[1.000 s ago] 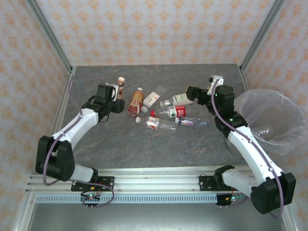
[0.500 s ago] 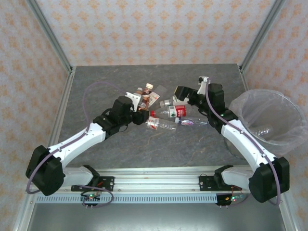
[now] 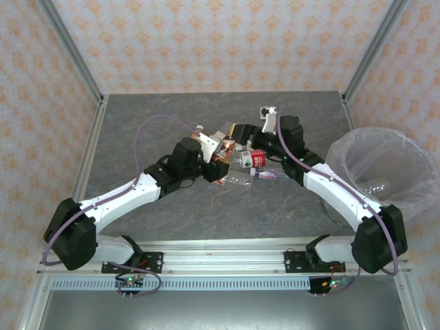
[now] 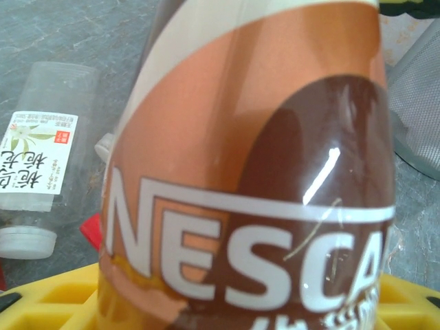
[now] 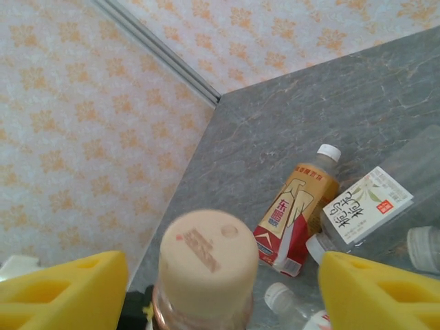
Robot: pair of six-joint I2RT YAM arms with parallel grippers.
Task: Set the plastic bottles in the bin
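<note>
Grey stone-patterned worktop (image 3: pixel 137 124) carries everything. The large round bin lined with a crinkled clear plastic bag (image 3: pixel 412 199) sits at the right edge beside the right arm and well apart from the left arm, which is probably why the arms meet mid-worktop. Left fingers (image 4: pixel 58 299) pinch a brown-and-orange labelled plastic coffee bottle (image 4: pixel 247 172). Right fingers (image 5: pixel 385 292) are spread either side of what appears to be its cream cap (image 5: pixel 206 254), not touching. Reads as a handover. Below lie an orange-labelled bottle with white cap (image 5: pixel 292 213) and a clear bottle with white label (image 5: pixel 368 206).
</note>
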